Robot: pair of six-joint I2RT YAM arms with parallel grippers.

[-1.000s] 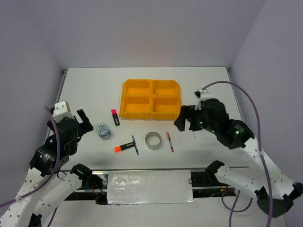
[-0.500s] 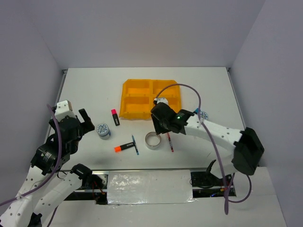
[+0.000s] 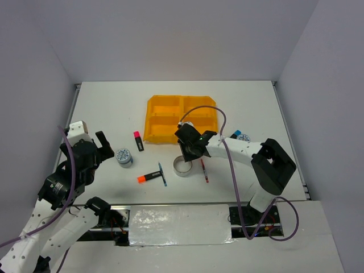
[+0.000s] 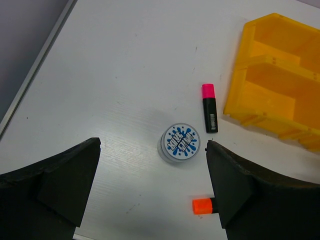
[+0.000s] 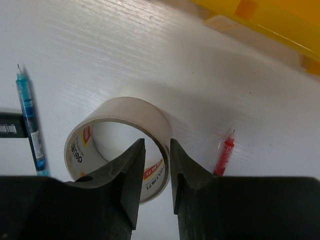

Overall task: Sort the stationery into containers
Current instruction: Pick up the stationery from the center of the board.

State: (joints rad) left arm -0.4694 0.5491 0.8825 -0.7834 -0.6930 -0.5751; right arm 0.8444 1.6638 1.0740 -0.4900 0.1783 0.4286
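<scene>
From above, the right gripper (image 3: pixel 185 159) covers the back part of the tape ring (image 3: pixel 182 169). Its arm and cable cross the near-right compartment of the orange tray (image 3: pixel 151 114). The wrist view shows its fingers (image 5: pixel 131 170) close together astride the ring's wall; whether they pinch it cannot be told. Those fingers also cut off the lower ends of the blue pen (image 5: pixel 30 117) and the red pen (image 5: pixel 224 155). The left gripper (image 3: pixel 104 146) hangs spread wide, holding nothing, by a tub with a patterned lid near the desk's left edge. One of its fingers hides all but the cap of the orange-capped marker (image 4: pixel 201 205).

Counted: one tray of four compartments, toward the back edge. One ring, two pens and one marker lie between the tray and the front edge; the other marker, pink-capped, lies just left of the tray's front-left corner. There are two tubs with patterned lids; the second tub sits toward the right edge, beside a blue-capped thing (image 3: pixel 235 135) mostly hidden by the arm.
</scene>
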